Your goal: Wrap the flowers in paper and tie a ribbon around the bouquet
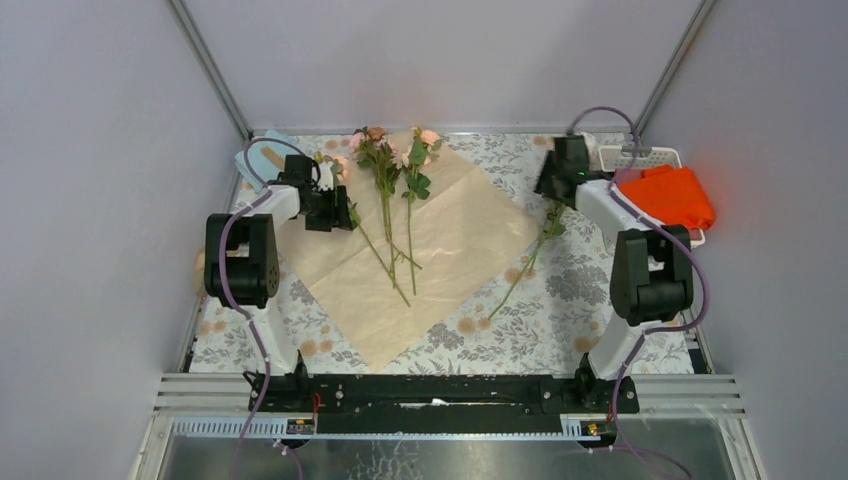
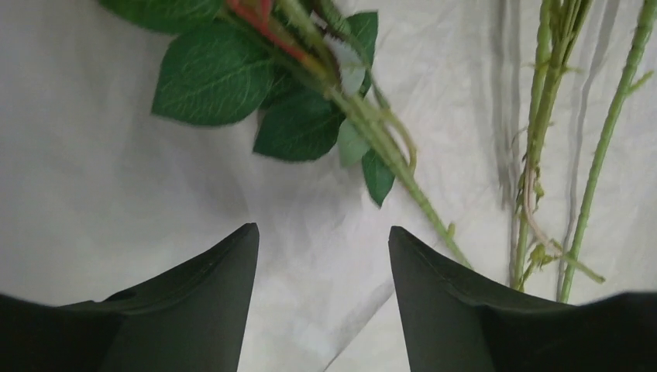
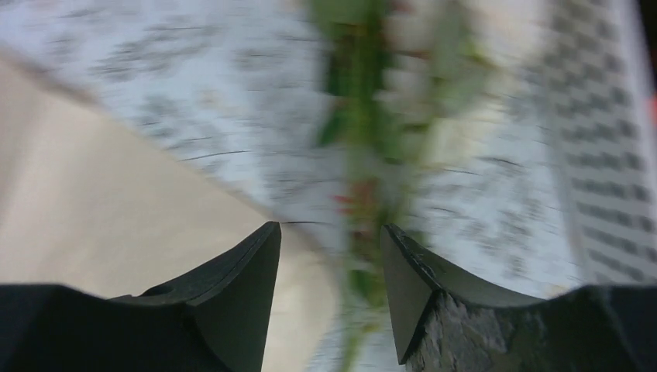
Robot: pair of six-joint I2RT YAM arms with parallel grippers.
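Note:
The peach paper [image 1: 440, 250] lies flat as a diamond on the table. Three pink flowers [image 1: 385, 150] rest on it, heads at the back and stems [image 1: 400, 250] running toward me. My left gripper [image 1: 338, 208] hovers open over the paper's left corner. In the left wrist view a leafy stem [image 2: 387, 147] crosses just ahead of its fingertips [image 2: 324, 232], and more stems [image 2: 542, 116] lie to the right. A fourth flower stem [image 1: 530, 258] lies off the paper's right edge. My right gripper [image 1: 556, 190] stands open over it; the blurred stem [image 3: 360, 155] runs between its fingers [image 3: 329, 229]. The ribbon is partly hidden behind my left arm.
A bright orange cloth [image 1: 675, 195] sits in a white basket [image 1: 650, 155] at the back right. A light blue folded cloth [image 1: 256, 152] lies at the back left behind the left arm. A floral tablecloth [image 1: 560, 320] covers the table, with grey walls close around it.

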